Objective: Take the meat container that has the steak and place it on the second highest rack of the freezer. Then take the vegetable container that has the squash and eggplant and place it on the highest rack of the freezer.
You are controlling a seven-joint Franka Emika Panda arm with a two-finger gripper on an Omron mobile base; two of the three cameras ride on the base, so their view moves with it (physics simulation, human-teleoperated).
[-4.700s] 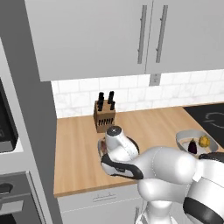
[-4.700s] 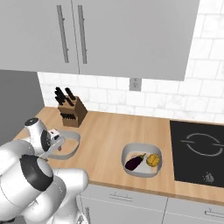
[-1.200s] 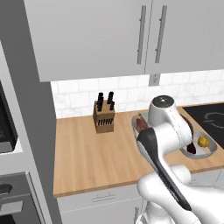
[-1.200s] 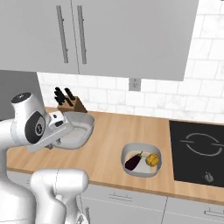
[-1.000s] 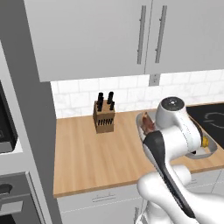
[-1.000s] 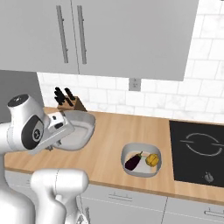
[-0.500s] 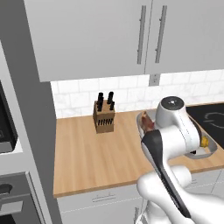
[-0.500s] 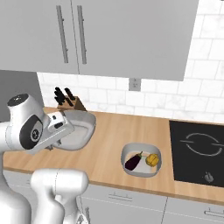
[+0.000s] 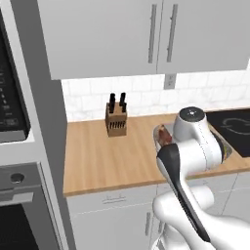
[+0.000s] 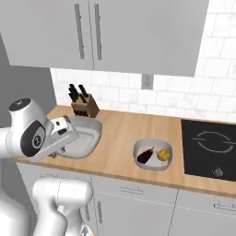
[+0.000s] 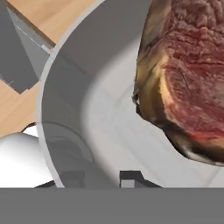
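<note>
The claw (image 10: 69,133) is pinched almost shut on the rim of the meat tray (image 10: 87,136), holding it up over the worktop (image 10: 120,152). The steak (image 11: 188,78) lies in the tray, right in front of the claw. I think the freezer is off to its left

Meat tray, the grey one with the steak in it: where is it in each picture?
Left base view: the meat tray sits right of centre, partly behind the white arm and to the right of the knife block.
Right base view: it is left of centre, just in front of the knife block.
Hand view: it is seen very close, with the steak at upper right.
Shared landmark: the knife block, in both base views.
</note>
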